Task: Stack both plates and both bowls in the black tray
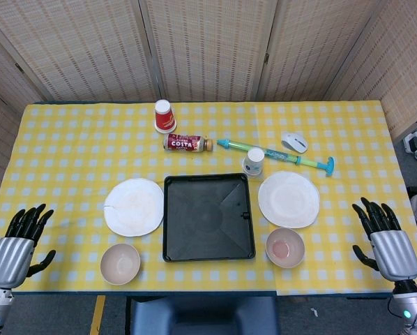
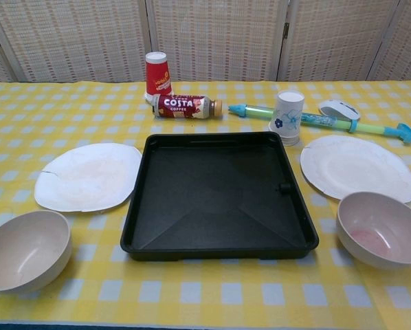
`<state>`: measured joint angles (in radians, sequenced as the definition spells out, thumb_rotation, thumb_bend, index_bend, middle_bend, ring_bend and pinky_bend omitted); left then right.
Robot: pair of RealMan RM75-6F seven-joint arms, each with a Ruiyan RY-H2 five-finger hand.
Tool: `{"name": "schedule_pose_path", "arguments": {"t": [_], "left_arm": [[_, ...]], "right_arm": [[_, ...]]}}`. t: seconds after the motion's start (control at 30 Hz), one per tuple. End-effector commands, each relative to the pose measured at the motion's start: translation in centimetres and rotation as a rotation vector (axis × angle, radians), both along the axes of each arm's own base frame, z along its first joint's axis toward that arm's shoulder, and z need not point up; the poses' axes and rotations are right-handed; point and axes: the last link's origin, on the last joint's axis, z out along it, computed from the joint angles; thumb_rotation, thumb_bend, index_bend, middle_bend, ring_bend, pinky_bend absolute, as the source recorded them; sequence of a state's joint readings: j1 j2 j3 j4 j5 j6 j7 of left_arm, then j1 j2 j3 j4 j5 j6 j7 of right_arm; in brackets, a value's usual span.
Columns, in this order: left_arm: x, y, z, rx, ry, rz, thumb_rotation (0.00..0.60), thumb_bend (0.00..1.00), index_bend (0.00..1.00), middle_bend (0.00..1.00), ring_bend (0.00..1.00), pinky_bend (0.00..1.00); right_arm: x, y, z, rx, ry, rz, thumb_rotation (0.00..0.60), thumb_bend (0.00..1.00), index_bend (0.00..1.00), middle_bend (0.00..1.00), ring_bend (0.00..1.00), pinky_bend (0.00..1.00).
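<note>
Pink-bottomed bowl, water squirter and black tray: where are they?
Pink-bottomed bowl (image 1: pixel 285 247), head view, pink patch inside.
Water squirter (image 2: pixel 308 119), chest view, green barrel.
Black tray (image 2: pixel 192 196), chest view, bare floor.

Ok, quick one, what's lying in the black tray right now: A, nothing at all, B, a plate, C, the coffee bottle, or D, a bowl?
A: the black tray shows only its bare floor, with both plates and both bowls resting on the tablecloth either side of it.

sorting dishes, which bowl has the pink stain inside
The bowl right of the black tray, beside the right plate; the left bowl is plain beige inside.
</note>
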<state>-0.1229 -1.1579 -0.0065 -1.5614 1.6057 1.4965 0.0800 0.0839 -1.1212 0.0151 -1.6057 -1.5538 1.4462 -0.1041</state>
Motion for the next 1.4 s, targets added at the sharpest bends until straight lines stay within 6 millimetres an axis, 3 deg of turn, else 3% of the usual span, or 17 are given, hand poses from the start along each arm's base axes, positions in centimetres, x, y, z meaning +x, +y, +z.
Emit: {"name": "schedule_pose_path", "arguments": {"t": [0.03, 0.47, 0.73, 0.9, 1.03, 1.4], "left_arm": [[-0.1, 0.2, -0.2, -0.002, 0.009, 0.009, 0.600, 0.34, 0.07, 0.05, 0.00, 0.05], [0.9, 0.1, -0.7, -0.021, -0.015, -0.026, 0.600, 0.34, 0.03, 0.05, 0.00, 0.05], [0.9, 0.0, -0.8, -0.031, -0.019, -0.019, 0.600, 0.34, 0.03, 0.05, 0.00, 0.05], [0.7, -0.1, -0.9, -0.041, -0.004, 0.016, 0.600, 0.34, 0.03, 0.05, 0.00, 0.05], [0.7, 0.0, -0.7, -0.033, -0.005, 0.027, 0.600, 0.34, 0.03, 0.05, 0.00, 0.05], [0.4, 0.3, -1.2, -0.060, 0.013, 0.062, 0.600, 0.34, 0.04, 0.05, 0.00, 0.05]], "right_arm": [[-0.1, 0.0, -0.2, 0.007, 0.006, -0.002, 0.600, 0.34, 0.00, 0.00, 0.00, 0.00], [-0.2, 1.2, -0.2, 0.055, 0.004, 0.007, 0.600, 0.34, 0.00, 0.00, 0.00, 0.00], [-0.9, 0.8, -0.1, 0.062, 0.056, 0.006, 0.600, 0.34, 0.17, 0.00, 0.00, 0.00], [-1.6, -0.2, 0.2, 0.058, 0.061, 0.022, 0.600, 0.34, 0.29, 0.00, 0.00, 0.00], [-3.0, -1.7, -0.4, 0.079, -0.030, 0.004, 0.600, 0.34, 0.39, 0.00, 0.00, 0.00], [-4.6, -3.9, -2.2, 0.092, 0.003, 0.022, 0.600, 0.34, 0.44, 0.00, 0.00, 0.00]]}}
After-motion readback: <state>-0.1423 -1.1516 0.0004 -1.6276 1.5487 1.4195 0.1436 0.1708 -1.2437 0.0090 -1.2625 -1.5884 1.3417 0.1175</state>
